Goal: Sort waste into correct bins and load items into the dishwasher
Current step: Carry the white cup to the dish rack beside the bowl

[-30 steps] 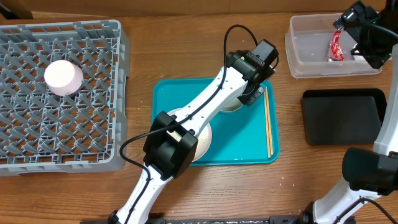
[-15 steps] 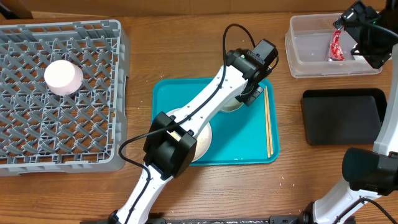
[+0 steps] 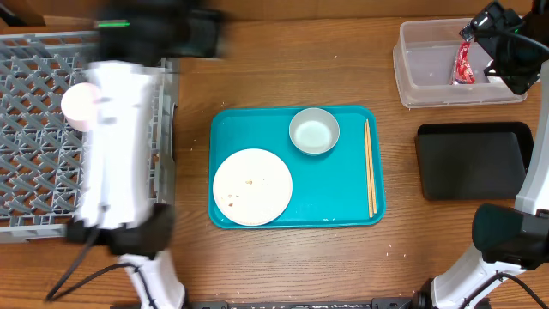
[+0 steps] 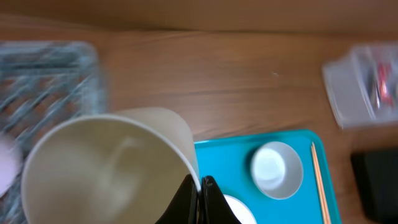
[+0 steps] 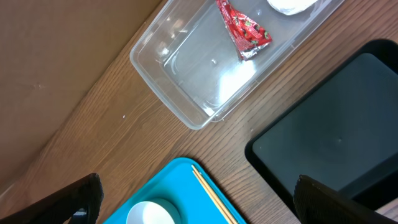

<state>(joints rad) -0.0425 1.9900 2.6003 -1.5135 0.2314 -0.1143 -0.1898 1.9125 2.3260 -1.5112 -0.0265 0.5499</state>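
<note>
Left jaws pinch cup (image 4: 106, 168) rim near dish rack (image 4: 50, 74) edge.

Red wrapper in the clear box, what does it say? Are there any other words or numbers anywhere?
Crumpled red wrapper in the clear rectangular plastic tub: tiny printed marks, too small and creased to read.
Teal serving tray, round white plate, grey plastic dish rack: no words, numbers or signs.
Cream cup held by the left gripper: blurred, no print shows.

L tool (image 4: 200, 184) + cream cup (image 4: 106, 168): tray (image 3: 343, 202) → rack (image 3: 34, 193)
</note>
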